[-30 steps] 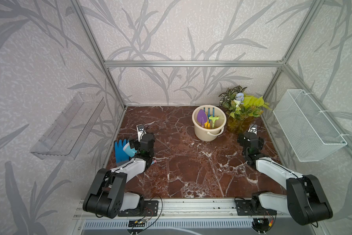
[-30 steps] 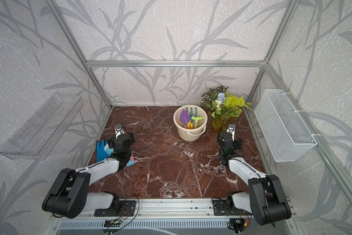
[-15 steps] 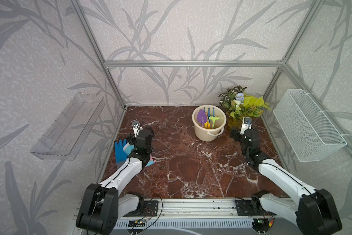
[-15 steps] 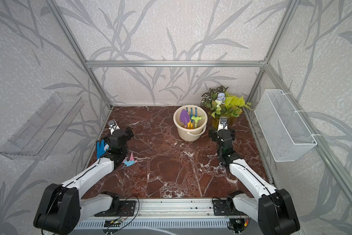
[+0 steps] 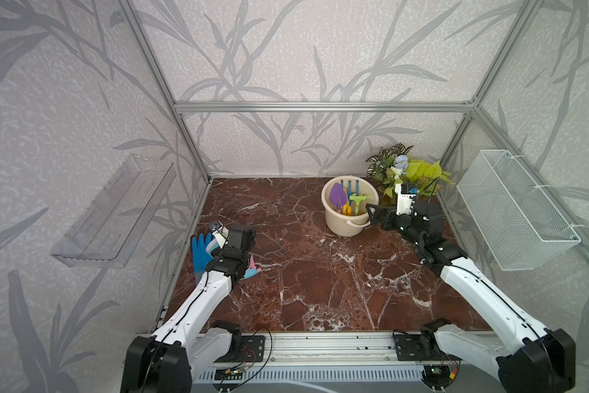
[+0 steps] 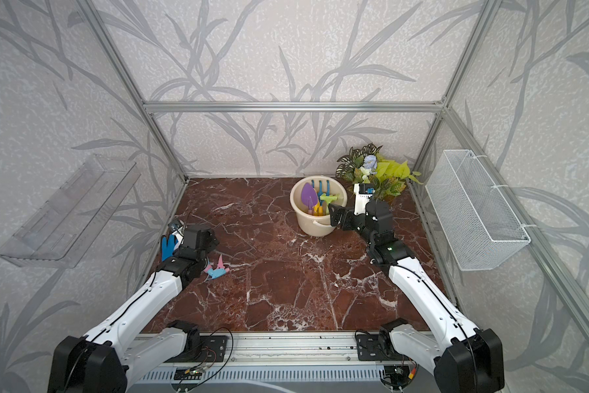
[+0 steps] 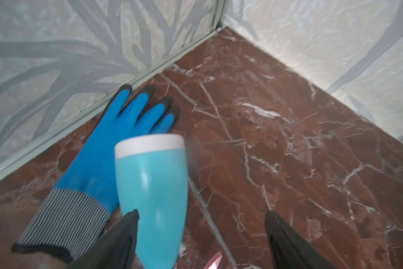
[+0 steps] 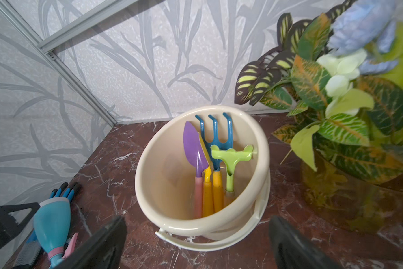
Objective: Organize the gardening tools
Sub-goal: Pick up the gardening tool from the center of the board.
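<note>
1. The left pincer (image 7: 201, 213) has its jaws wide apart and gripping nothing. The light-blue spray bottle (image 7: 151, 186) lies on the table below them, nearer one finger than the other.
2. Beyond that finger is the blue glove (image 7: 98, 149).
3. The right pincer (image 8: 197, 219) is spread wide and empty.
4. Just ahead of it, the cream bucket (image 8: 149, 181) holds the purple trowel (image 8: 192, 144), yellow shovel (image 8: 207, 188), blue fork (image 8: 216, 132) and green rake (image 8: 230, 154).

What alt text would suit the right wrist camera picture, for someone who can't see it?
A cream bucket holds four toy garden tools standing head-up: purple trowel, yellow shovel, blue fork, green rake. The open right gripper faces it, a leafy plant beside it, a spray bottle farther off.
</note>
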Robot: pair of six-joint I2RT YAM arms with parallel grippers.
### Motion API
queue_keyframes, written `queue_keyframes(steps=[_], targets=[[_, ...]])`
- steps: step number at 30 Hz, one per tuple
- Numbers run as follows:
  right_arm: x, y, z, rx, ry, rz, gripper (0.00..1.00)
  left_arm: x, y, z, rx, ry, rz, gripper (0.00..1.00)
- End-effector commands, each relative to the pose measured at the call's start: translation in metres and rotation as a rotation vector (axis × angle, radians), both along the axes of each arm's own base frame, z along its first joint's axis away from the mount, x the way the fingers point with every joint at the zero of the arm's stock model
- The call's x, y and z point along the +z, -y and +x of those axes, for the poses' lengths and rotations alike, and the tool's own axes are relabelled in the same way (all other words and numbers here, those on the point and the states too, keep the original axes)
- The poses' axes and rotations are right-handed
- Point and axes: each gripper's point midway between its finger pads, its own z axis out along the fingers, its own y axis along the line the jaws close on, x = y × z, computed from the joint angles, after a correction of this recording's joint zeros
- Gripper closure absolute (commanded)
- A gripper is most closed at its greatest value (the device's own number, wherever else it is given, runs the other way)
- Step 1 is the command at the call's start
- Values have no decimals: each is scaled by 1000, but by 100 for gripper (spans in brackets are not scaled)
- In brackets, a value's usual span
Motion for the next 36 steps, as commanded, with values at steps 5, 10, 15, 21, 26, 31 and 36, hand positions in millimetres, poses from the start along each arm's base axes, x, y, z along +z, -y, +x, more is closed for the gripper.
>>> queue_keyframes(steps=[5, 10, 15, 21, 26, 31, 36], targets=[[-2, -31, -13, 110, -51, 31, 1, -49, -10, -36, 129, -134, -76, 21], [-6, -33, -15, 108, -55, 47, 1, -65, -7, -32, 119, -153, -92, 24], [-5, -30, -17, 95, -53, 45, 1, -77, -3, -26, 98, -188, -102, 32], [-6, -27, -19, 82, -59, 43, 1, -94, 3, -23, 80, -239, -118, 34], [-5, -23, -21, 64, -55, 37, 1, -106, 7, -22, 60, -289, -129, 38], [-5, -21, -21, 57, -56, 34, 1, -118, 15, -23, 32, -332, -157, 47], [-8, -19, -21, 41, -64, 33, 1, -111, 18, -16, -8, -328, -151, 58]])
